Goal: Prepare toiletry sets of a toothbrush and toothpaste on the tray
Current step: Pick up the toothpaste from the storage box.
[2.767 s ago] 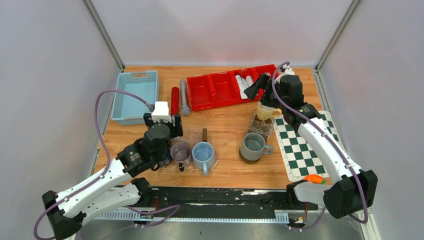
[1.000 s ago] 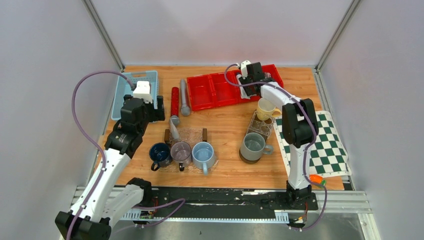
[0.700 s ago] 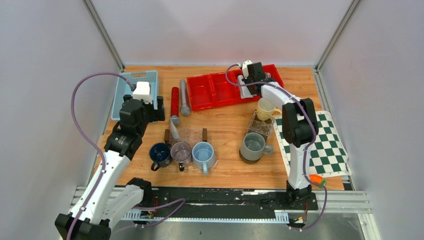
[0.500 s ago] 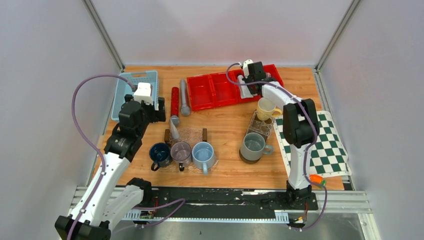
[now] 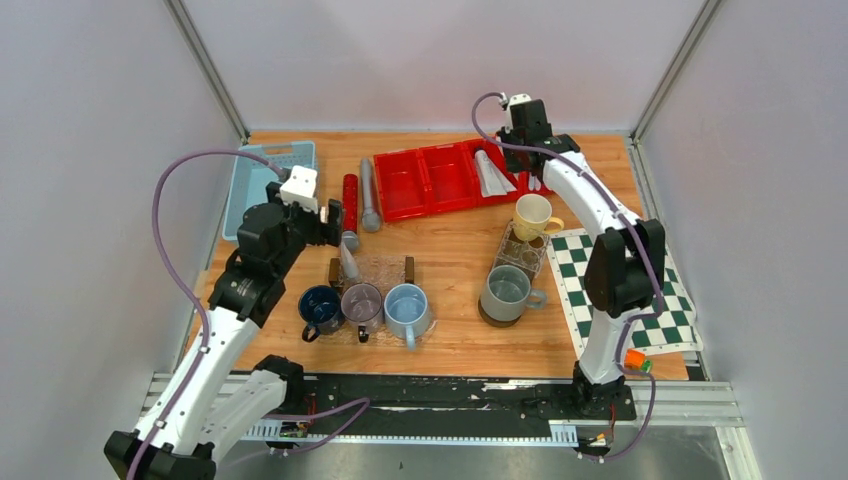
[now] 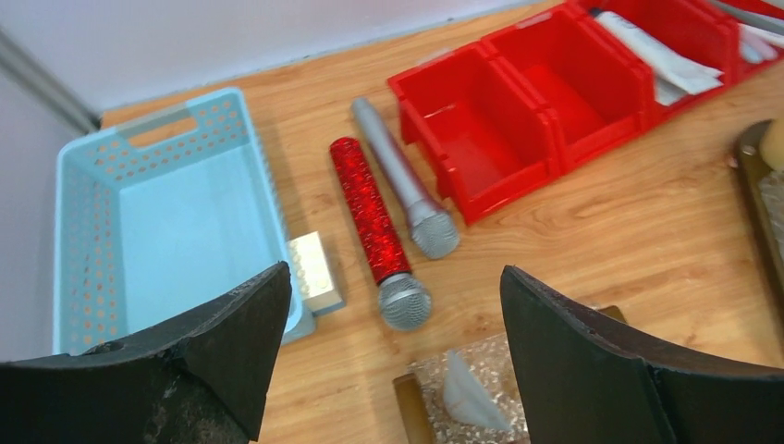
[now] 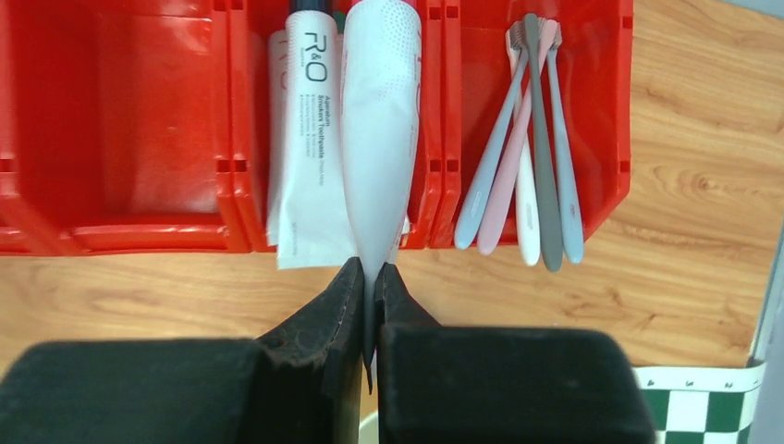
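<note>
Right jaws pinch one toothpaste [image 7: 374, 139]; a second tube [image 7: 310, 139] lies beside, five toothbrushes [image 7: 541, 139] rightward. Left jaws gape, empty.

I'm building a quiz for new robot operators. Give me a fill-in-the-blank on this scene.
1. The right gripper is shut on the flat end of a white squeeze tube of ____.
2. The thin plastic toothbrushes lie in a plastic bin coloured ____.
3. The jaws of the left gripper stand ____.
Missing words: toothpaste; red; open.
</note>
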Motion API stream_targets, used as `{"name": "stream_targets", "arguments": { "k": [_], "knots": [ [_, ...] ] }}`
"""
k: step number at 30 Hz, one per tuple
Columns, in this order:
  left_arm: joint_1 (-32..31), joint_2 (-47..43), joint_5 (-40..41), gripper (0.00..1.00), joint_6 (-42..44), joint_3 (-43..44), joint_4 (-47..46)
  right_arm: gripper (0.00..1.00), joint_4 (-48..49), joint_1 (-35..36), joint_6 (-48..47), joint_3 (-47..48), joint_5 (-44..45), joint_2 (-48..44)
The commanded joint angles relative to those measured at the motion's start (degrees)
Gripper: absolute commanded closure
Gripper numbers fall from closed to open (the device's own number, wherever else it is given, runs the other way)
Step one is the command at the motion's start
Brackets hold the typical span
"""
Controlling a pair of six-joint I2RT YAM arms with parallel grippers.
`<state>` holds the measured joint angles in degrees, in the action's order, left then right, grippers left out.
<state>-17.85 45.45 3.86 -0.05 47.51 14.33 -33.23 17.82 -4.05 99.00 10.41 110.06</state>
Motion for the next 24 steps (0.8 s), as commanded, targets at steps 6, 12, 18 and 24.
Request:
{"name": "stream_targets", "arguments": {
  "k": [6, 12, 18, 24],
  "knots": [
    [-14.2, 0.7, 0.8, 0.13, 9.8, 4.8, -3.8, 1.00, -6.8, 0.2, 18.3, 3.2, -8.8, -11.9],
    [-22.6, 2.2, 2.1, 0.15, 15.3, 4.1, -8.3, 1.00, -8.8, 0.2, 27.2, 1.4, -16.5, -16.3],
    [-28.3, 5.3, 1.7, 0.16, 20.5, 2.0, -16.1, 1.00, -9.1, 0.3, 35.5, -1.6, -20.2, -20.1],
    [-32.6, 9.0, -0.9, 0.16, 27.9, -1.8, -28.1, 1.00, -9.1, 0.2, 43.9, -5.1, -25.2, -23.2]
  ]
}}
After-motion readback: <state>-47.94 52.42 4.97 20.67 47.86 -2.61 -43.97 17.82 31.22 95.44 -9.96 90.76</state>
